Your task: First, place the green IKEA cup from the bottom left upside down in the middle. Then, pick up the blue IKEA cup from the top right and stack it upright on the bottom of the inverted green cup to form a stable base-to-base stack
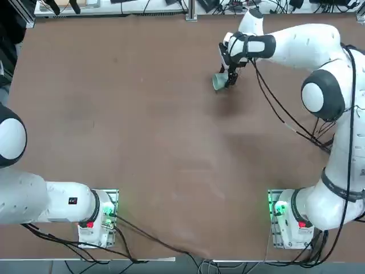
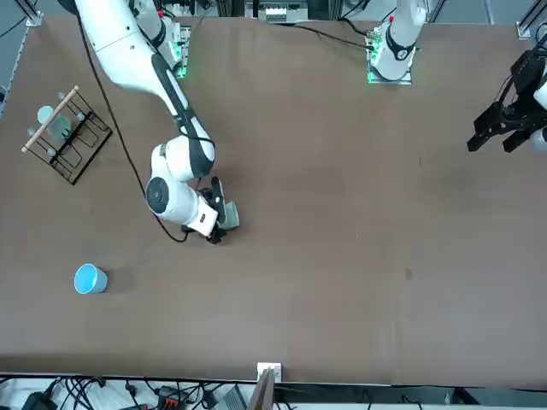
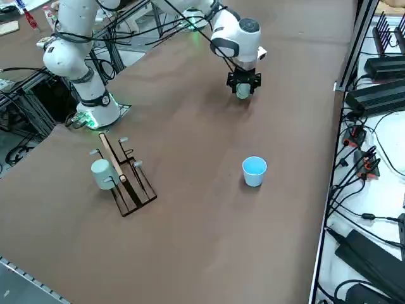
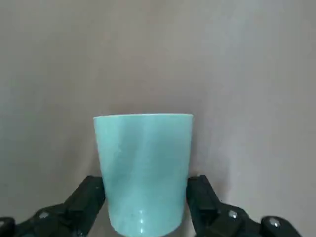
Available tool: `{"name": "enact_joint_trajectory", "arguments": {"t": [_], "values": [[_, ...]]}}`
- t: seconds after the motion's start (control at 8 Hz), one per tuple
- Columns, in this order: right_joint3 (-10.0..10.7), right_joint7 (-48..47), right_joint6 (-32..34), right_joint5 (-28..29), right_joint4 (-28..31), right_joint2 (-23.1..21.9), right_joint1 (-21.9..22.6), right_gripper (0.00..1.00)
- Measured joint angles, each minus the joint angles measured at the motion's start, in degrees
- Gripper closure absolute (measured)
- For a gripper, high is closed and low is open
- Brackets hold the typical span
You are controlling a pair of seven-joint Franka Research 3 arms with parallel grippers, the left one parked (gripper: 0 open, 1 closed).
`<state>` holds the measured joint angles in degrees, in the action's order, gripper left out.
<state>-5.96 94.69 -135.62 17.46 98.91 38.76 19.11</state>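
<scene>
Wrist view, green cup: small tapered pale mint-green plastic cup (image 4: 143,173) seen side-on between the two black fingertips (image 4: 89,197), a fingertip at each flank; whether they touch its wall cannot be told.
Green cup, place: on the brown table (image 1: 142,131), in the upper middle part of the overhead picture, partly hidden under the gripper (image 1: 219,81); which end is down cannot be told.
Right gripper: released, jaws spread wide around the green cup (image 3: 243,92), pointing down at the table (image 3: 190,145); in the front view the cup shows partly beside the hand (image 2: 220,224).
Blue cup: small tapered sky-blue plastic cup (image 3: 254,171), upright with mouth open upward, standing alone on the table, well apart from the gripper (image 3: 243,85); in the front view it shows near the left edge (image 2: 90,279).
Rack: black wire rack with a wooden bar (image 3: 123,174), carrying another pale green cup (image 3: 102,174), near the robot's right edge of the table (image 2: 342,213).
</scene>
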Motion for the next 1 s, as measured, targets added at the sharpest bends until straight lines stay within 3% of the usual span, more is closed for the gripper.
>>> {"name": "enact_joint_trajectory", "arguments": {"t": [0.25,0.75,1.0], "values": [[-0.14,-0.13,-0.47,-0.5,0.1,-0.19,0.21,0.11],[-0.39,-0.33,-0.73,-0.78,-0.19,-0.55,0.31,0.12],[0.05,-2.0,2.0,-4.4,-1.78,-2.02,0.18,0.12]]}}
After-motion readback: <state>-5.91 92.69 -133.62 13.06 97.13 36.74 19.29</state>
